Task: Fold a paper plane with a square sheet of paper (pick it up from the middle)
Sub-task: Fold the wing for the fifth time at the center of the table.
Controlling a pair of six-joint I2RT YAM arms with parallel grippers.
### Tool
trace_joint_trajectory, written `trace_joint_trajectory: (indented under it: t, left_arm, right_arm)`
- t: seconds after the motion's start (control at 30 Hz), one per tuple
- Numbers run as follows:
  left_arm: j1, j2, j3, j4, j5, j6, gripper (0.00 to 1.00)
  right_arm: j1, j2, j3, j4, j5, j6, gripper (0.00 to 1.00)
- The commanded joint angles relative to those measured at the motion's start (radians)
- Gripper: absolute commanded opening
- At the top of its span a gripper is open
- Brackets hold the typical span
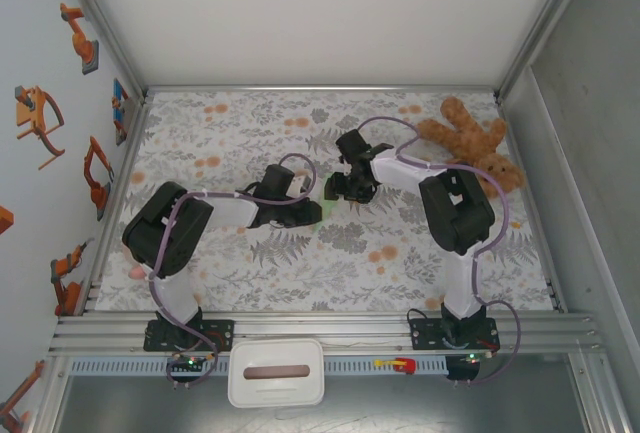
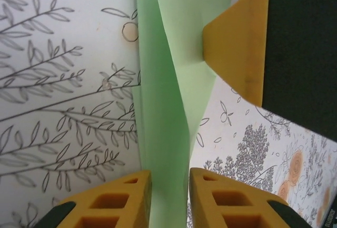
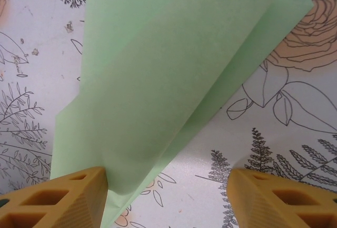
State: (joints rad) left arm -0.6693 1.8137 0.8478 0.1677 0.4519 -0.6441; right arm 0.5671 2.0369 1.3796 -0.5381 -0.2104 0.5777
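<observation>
Left end effector (image 2: pixel 169 179) nearly closed around folded paper plane (image 3: pixel 158 80), left of teddy bear (image 1: pixel 470 141); can't tell if clamped. Right end effector (image 3: pixel 166 179) partly open, gripping nothing.

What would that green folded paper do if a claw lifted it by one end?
Probably sag slightly: the folded green paper is thin, though its long crease should stiffen it lengthwise. It looks very light, so a nudge would likely slide it over the flowered tablecloth.
</observation>
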Motion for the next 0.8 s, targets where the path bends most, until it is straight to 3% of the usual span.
trace_joint_trajectory:
  t: [0.0,0.33,0.77]
  left_arm:
    - [0.000,-0.063,0.008,-0.069,-0.031,-0.003,0.28]
    - [-0.012,-0.072,0.009,-0.102,0.027,-0.009,0.25]
    - [-0.019,-0.050,0.001,-0.139,0.011,0.011,0.16]
  right_arm:
    - [0.007,0.150,-0.053,0.018,0.077,-0.015,0.64]
    - [0.007,0.165,-0.042,0.007,0.077,-0.010,0.64]
    - [0.006,0.175,-0.040,0.008,0.073,0.000,0.62]
